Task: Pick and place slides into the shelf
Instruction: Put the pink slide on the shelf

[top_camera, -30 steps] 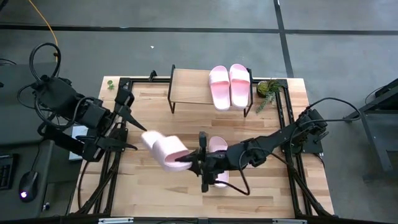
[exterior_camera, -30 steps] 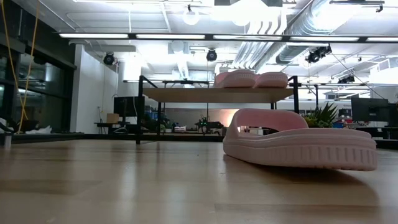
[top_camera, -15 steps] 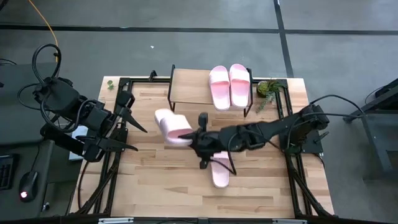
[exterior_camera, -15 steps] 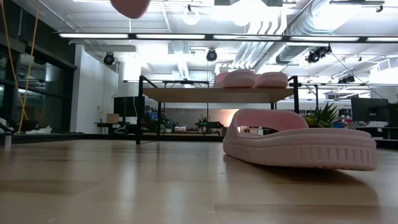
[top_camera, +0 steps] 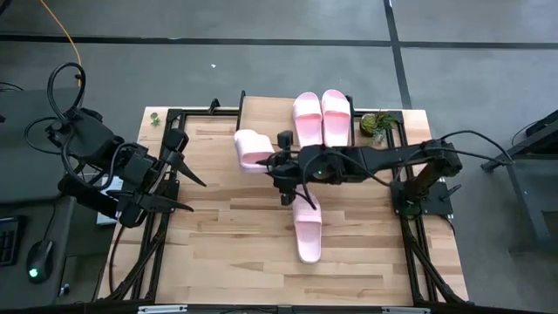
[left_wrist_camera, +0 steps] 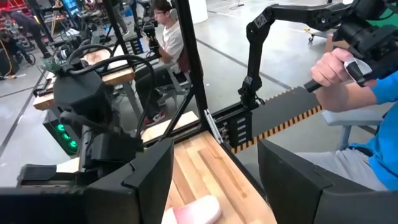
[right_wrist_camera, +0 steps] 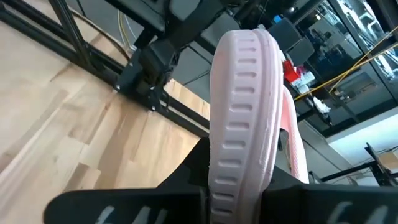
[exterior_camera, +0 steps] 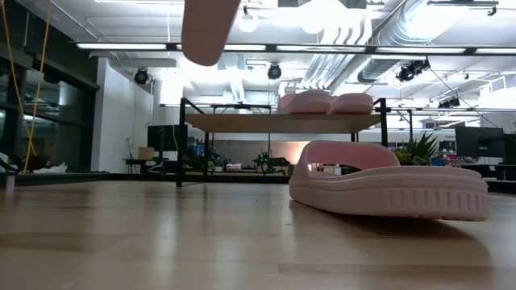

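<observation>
Four pale pink slides show. Two rest sole-down side by side on the right half of the shelf's plank top: one slide and its neighbour; the low view shows them on the shelf too. A third slide lies sole-down on the table. My right gripper reaches in from the right, shut on the fourth slide, just off the shelf's near left part. My left gripper waits open at the table's left. My right gripper pinches the slide's sole between its two fingers, which come level from the table's right. The ribbed sole rim stands on edge between them. The slide is lifted clear, well above the tabletop.
A small green plant stands by the shelf's right end. Black frame rails run along the table's left and right sides. Bare wood lies on the near left of the table. A person sits in the room beyond in the left wrist view.
My right gripper has moved from the table's middle toward the far edge and slightly down, staying shut on its slide. It has carried the slide to the shelf's near left side and turned it. The slide lying on the table has kept still.
</observation>
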